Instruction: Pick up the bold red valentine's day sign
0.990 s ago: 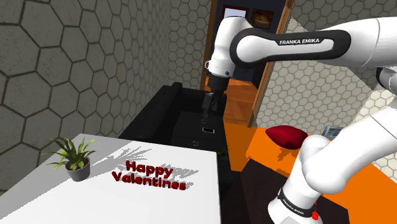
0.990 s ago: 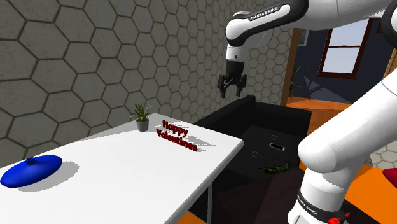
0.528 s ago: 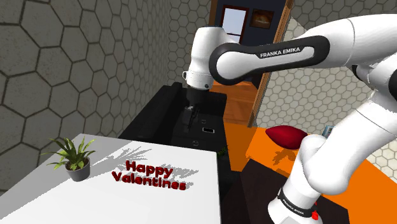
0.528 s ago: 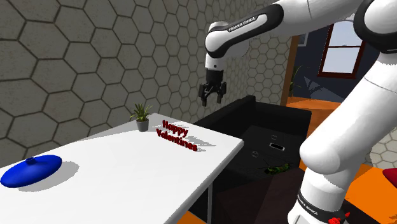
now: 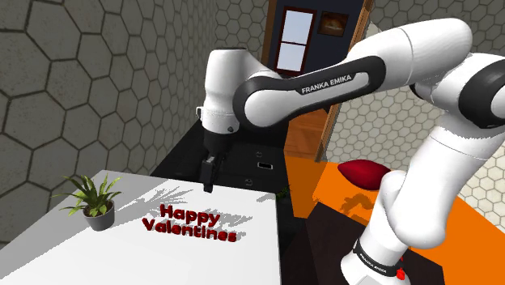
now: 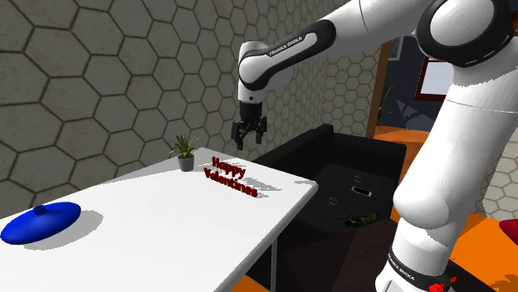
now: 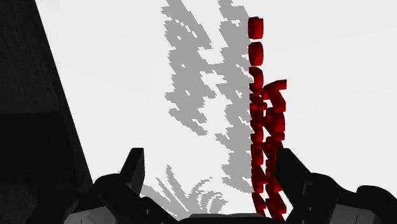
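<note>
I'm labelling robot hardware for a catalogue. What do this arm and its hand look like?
The arm has glossy white rounded shells with dark joint bands; one band reads FRANKA EMIKA in white. Its hand is all black, with two short fingers.

One white table (image 6: 166,240) — on it one red sign (image 5: 191,230), one potted plant (image 5: 95,202), one blue dish (image 6: 40,222)

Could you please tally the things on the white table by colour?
Red: 1, the sign
Green: 1, the plant
Blue: 1, the dish
Total: 3
</note>
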Robot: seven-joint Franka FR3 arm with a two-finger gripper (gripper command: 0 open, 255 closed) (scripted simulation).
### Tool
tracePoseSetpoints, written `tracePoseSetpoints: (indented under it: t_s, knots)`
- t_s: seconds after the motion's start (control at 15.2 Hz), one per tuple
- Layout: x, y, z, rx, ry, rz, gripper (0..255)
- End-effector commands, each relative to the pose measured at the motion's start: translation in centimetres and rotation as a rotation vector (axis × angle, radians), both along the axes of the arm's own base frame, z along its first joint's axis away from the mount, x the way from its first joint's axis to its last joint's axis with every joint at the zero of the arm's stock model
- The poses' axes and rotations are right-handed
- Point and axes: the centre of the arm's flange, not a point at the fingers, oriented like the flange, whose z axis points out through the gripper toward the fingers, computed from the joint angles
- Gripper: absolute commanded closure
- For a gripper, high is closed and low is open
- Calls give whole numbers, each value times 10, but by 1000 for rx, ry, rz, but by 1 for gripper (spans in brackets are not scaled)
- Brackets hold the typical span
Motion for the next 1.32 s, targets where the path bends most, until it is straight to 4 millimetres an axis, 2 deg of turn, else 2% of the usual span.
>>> tracePoseSetpoints:
  t_s: [0.0,0.33,0.79,0.92,0.99,1.25]
  knots:
    - [2,27,-13,-4,-2,38,0]
    - [5,88,-37,-16,-7,128,0]
    - [5,88,-74,-16,-7,128,0]
    - [5,88,-77,-16,-7,128,0]
    - [5,88,-77,-16,-7,128,255]
    - [5,88,-76,-16,-7,128,255]
